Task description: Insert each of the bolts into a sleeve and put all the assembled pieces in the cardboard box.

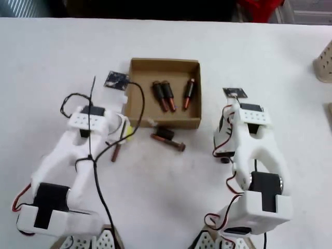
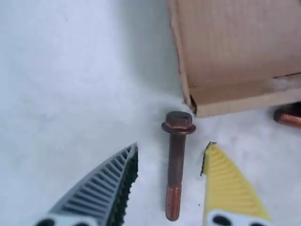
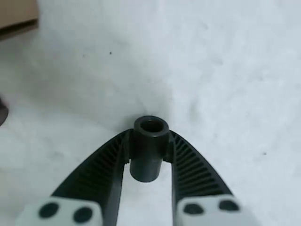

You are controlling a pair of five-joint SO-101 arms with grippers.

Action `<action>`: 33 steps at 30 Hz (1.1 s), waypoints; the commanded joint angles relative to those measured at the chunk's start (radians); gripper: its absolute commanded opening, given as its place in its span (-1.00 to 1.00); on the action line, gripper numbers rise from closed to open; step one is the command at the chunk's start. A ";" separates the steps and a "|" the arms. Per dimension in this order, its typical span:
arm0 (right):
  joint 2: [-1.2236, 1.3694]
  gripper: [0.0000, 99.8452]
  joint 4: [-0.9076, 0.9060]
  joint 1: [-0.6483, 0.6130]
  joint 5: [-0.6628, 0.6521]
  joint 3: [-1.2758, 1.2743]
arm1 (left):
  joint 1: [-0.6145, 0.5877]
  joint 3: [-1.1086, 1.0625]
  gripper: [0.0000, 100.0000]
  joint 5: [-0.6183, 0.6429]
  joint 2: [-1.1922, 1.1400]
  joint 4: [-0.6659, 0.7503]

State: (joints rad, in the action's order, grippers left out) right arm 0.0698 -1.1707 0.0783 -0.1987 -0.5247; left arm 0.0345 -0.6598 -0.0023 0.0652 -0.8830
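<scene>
Here left gripper [image 2: 171, 145] spread astride bolt [image 2: 176, 174] beside cardboard box [image 2: 235, 47]; right gripper [image 3: 149, 139] clamps sleeve [image 3: 149, 157].

I find no word, number or brand that I can read. A dark camera board is mounted on my left arm, and a second dark camera board on my right arm. Their markings are too blurred for me.

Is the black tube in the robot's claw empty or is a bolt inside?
Empty. The sleeve held by the right gripper shows an open, dark hole at its end.
</scene>
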 commanded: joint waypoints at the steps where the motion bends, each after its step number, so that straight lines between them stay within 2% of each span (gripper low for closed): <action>1: -0.056 -0.97 -0.008 0.002 -0.008 0.005 | 0.019 0.000 -0.69 -0.046 0.018 0.048; 4: -0.056 -0.97 -0.008 0.002 -0.008 0.005 | 0.038 0.025 -0.71 -0.064 -0.067 0.068; 10: -0.054 -0.97 -0.008 0.005 -0.008 0.005 | 0.039 0.146 -0.67 -0.058 -0.174 -0.048; 15: -0.053 -0.97 -0.008 0.005 -0.008 0.005 | 0.045 0.153 -0.68 -0.052 -0.185 -0.028; 19: -0.051 -0.97 -0.008 0.002 -0.008 0.005 | 0.047 0.147 -0.68 0.021 -0.188 -0.014; 24: -0.054 -0.97 -0.005 0.001 -0.008 -0.009 | 0.079 0.143 -0.98 0.020 -0.188 -0.015; 30: -0.056 -0.97 -0.012 -0.048 -0.008 -0.023 | 0.074 0.141 -0.96 0.020 -0.182 -0.011; 33: -0.058 -0.97 -0.013 -0.062 -0.008 -0.032 | 0.030 0.152 -0.96 0.026 -0.179 -0.008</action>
State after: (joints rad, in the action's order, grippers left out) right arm 0.0652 -1.1753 0.0353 -0.1987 -0.5570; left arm 0.1020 -0.5462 0.0069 -0.1281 -0.9152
